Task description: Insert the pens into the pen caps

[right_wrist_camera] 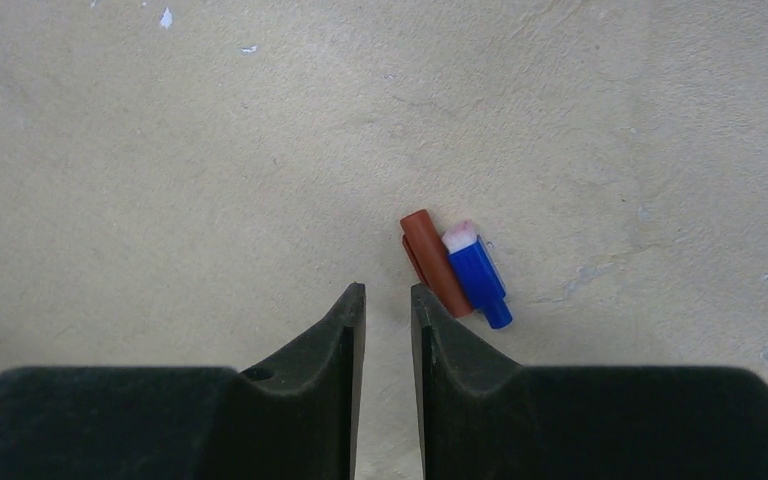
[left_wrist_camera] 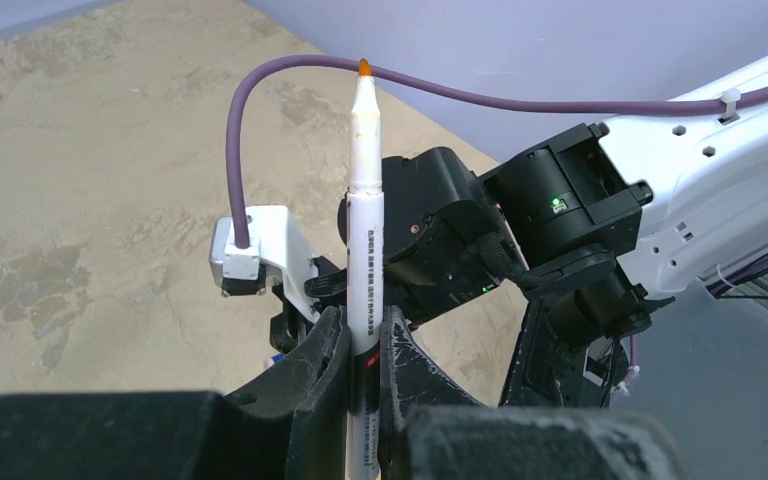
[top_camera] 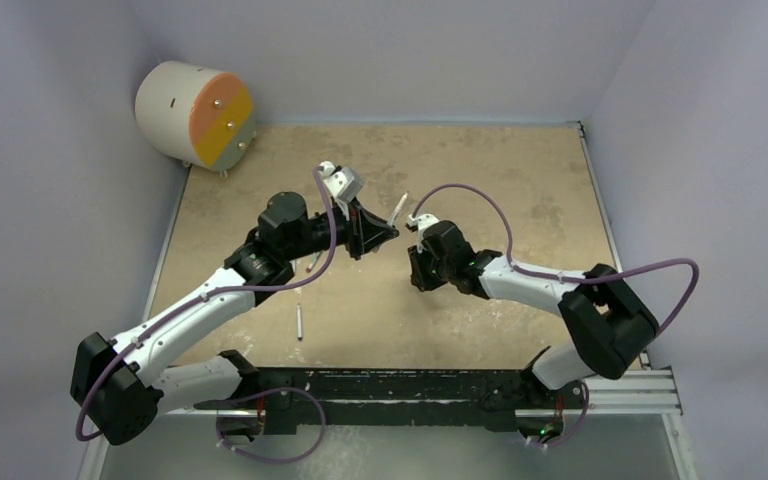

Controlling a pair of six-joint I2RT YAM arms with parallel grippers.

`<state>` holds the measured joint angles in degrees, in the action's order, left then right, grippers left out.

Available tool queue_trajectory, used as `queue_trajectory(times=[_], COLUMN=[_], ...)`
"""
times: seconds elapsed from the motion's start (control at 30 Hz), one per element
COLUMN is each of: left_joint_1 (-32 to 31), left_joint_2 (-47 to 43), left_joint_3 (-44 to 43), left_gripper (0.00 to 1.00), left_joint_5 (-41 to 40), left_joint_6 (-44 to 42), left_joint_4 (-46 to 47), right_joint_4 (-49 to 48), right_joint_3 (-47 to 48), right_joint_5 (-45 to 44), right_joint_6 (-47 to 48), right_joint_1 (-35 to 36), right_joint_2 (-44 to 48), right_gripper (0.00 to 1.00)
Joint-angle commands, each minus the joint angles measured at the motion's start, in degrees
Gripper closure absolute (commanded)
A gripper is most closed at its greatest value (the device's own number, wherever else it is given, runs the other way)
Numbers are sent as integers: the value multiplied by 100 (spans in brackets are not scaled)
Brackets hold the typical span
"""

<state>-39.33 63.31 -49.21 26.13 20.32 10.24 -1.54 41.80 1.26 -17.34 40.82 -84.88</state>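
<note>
1. Sandy brown, blotchy table top [top_camera: 520, 170] fills the middle of the top view; pale purple walls stand around it; a big white drum with an orange and yellow face [top_camera: 195, 113] sits in the upper left corner.
2. Left gripper [left_wrist_camera: 363, 325] is near the middle of the top view; its jaws are clamped on a thin white pen with a small orange tip [left_wrist_camera: 365, 230]; in the left wrist view the pen stands straight up the middle of the frame, tip at the top, in front of a purple cable [left_wrist_camera: 520, 98].
3. Right gripper [right_wrist_camera: 388, 295] is just right of the middle of the top view and points down at the table; its jaws stand a little apart with nothing between them.
4. In the right wrist view a stubby red-brown plastic cap [right_wrist_camera: 435, 262] and a stubby blue plastic cap [right_wrist_camera: 478, 272] lie touching side by side on the table, just right of the right finger's tip.
5. Another thin white pen [top_camera: 299, 322] lies on the table in the lower left of the top view, well apart from both grippers.
</note>
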Motion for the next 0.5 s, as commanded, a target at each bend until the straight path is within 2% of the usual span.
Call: queue_trajectory(times=[0.0,0.23,0.47], left_joint_1=[18,13,14], left_joint_2=[-86,-49,-56], left_joint_3=[-257,-266,-246], left_gripper=[100,100,100], left_joint_5=[-29,-14,-20], left_joint_6=[-149,-166,-177], left_joint_4=[-8,-39,-48], right_joint_4=[-291,-381,-480], right_joint_3=[147,205,228], right_joint_5=[73,-32,-222], right_joint_6=[75,58,74], right_joint_1=[7,5,14], right_joint_2=[-66,-427,-605], right_gripper=[73,67,69])
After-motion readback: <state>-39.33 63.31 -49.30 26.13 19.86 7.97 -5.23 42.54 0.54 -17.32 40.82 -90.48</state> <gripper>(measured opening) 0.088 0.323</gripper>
